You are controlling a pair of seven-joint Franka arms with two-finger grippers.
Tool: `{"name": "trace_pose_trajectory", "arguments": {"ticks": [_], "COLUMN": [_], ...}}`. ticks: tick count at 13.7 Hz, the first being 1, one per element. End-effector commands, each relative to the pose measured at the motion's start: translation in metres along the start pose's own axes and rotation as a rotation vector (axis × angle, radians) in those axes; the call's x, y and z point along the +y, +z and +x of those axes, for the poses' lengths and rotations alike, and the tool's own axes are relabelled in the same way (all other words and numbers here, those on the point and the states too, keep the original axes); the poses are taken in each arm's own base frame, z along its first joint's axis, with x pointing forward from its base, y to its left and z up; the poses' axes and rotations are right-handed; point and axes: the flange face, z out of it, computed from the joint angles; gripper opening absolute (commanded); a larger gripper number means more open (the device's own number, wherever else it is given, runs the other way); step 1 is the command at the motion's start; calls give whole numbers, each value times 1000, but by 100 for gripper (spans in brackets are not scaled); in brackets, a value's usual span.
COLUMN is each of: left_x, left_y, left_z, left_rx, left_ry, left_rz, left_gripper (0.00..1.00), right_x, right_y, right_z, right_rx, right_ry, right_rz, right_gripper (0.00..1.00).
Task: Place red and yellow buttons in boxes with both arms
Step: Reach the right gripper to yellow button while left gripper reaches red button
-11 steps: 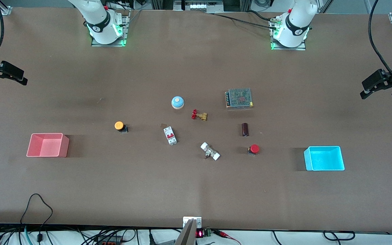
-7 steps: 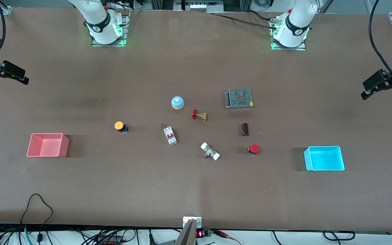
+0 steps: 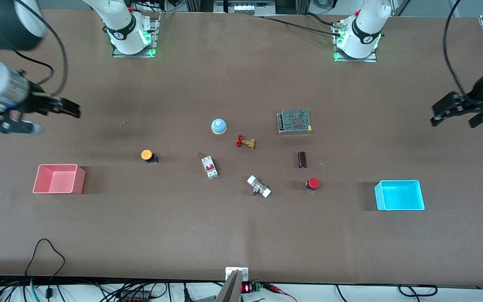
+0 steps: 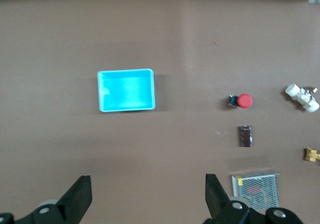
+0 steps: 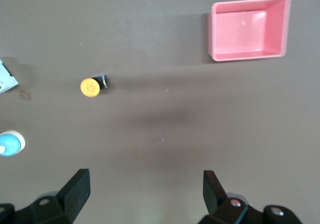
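Brown table. Cyan box, pink box: nothing inside. Red button beside white fitting; yellow button near breaker. Left gripper, right gripper: spread wide, holding nothing, over bare table.

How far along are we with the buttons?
Nothing is placed yet: the pink bin and cyan bin hold no button. The yellow button and red button sit on the table. The right gripper and left gripper hang open, empty, above bare table. Both pickups remain.
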Motion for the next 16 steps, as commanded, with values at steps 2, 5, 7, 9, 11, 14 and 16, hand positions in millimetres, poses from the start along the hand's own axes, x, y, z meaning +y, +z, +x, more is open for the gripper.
{"name": "trace_pose_trajectory", "arguments": {"ticks": [2, 5, 7, 9, 11, 14, 16], "left_x": [57, 85, 109, 124, 136, 156, 171], "left_y": [67, 114, 158, 194, 229, 281, 304], "left_z": [24, 39, 49, 56, 59, 64, 61], "left_rx": [-64, -78, -79, -70, -75, -41, -36], "left_ry": [-7, -17, -46, -61, -89, -117, -99], "left_rz": [-27, -51, -58, -67, -71, -87, -92], "left_gripper": [100, 100, 100, 100, 100, 100, 100], "right_x": [-47, -77, -101, -111, -113, -125, -126], "right_y": [87, 132, 155, 167, 181, 210, 218], "right_z": [34, 49, 53, 54, 57, 57, 57], "right_rx": [-26, -18, -10, -9, -18, -46, -53], "right_ry": [-53, -111, -142, -151, -153, -171, -167], "right_rz": [-27, -39, -44, -46, -48, -60, -58], "right_gripper": [100, 100, 100, 100, 100, 100, 100]}}
